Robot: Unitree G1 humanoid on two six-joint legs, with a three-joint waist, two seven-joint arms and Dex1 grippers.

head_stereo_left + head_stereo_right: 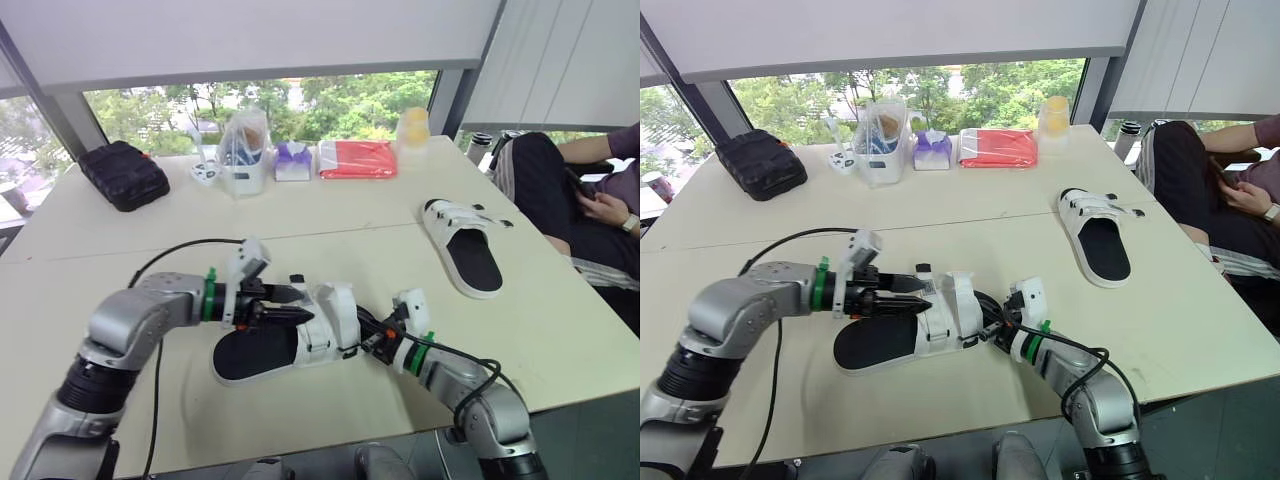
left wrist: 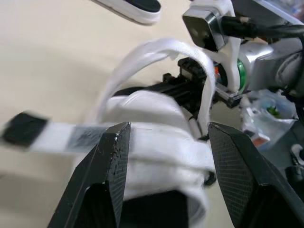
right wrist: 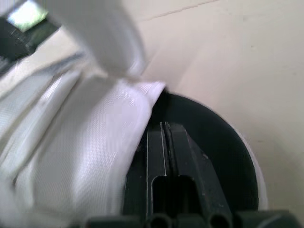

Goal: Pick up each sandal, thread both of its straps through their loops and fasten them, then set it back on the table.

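The near sandal (image 1: 255,352), black footbed with white straps, lies at the front of the table (image 1: 560,330) between my two grippers. My left gripper (image 1: 298,304) reaches in from the left and stands open, its fingers (image 2: 107,164) straddling the white strap (image 2: 156,137), whose black-tipped loose end sticks out sideways. From the right, my right gripper (image 1: 368,338) reaches in beside the straps with its fingers (image 3: 161,156) shut together over the footbed (image 3: 213,142); nothing shows between them. The second sandal (image 1: 468,250) lies flat at the far right, well apart.
Along the far edge sit a black pouch (image 1: 124,174), a clear container with a bag (image 1: 243,160), a purple box (image 1: 293,160), a red packet (image 1: 357,158) and a yellow cup (image 1: 412,125). A person (image 1: 580,190) sits beside the table's right end.
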